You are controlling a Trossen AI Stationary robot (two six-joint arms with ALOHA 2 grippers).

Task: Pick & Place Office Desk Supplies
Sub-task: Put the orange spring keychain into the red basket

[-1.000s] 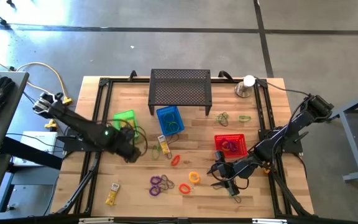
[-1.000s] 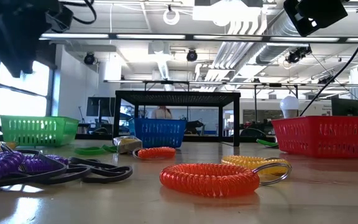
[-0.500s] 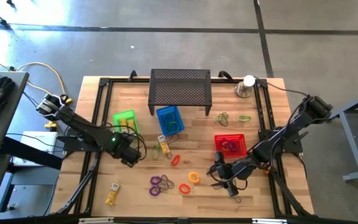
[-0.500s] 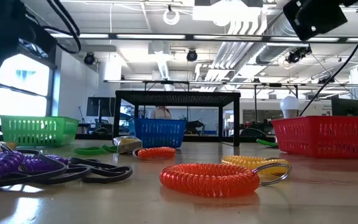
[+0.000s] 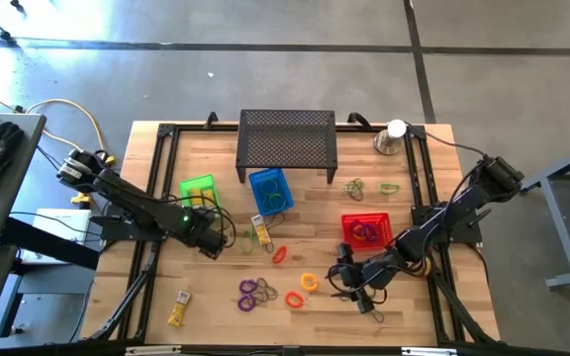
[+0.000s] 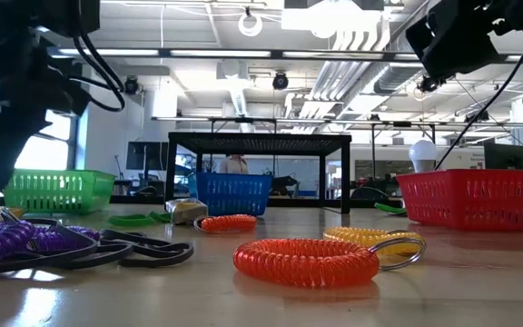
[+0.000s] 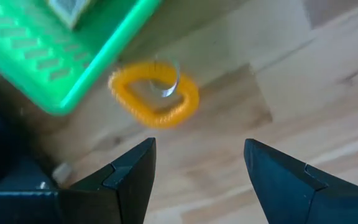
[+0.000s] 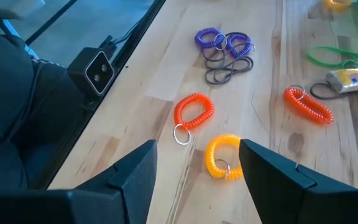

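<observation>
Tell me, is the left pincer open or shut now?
Open. In the left wrist view the left pincer has its two fingers apart, empty, above a yellow coil loop beside the green basket.

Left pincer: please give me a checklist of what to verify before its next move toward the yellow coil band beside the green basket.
1. Left pincer open: ok, its fingers stand apart with nothing between them.
2. Target in sight: ok, the yellow coil band lies on the wood ahead of the fingers.
3. Band free of the green basket: ok, it lies just outside the corner, though close to it.
4. Pincer centred over the band: not ok, the band sits off toward one finger.
5. Right pincer out of the way: ok, it hovers far across the table, open, near another yellow band.
</observation>
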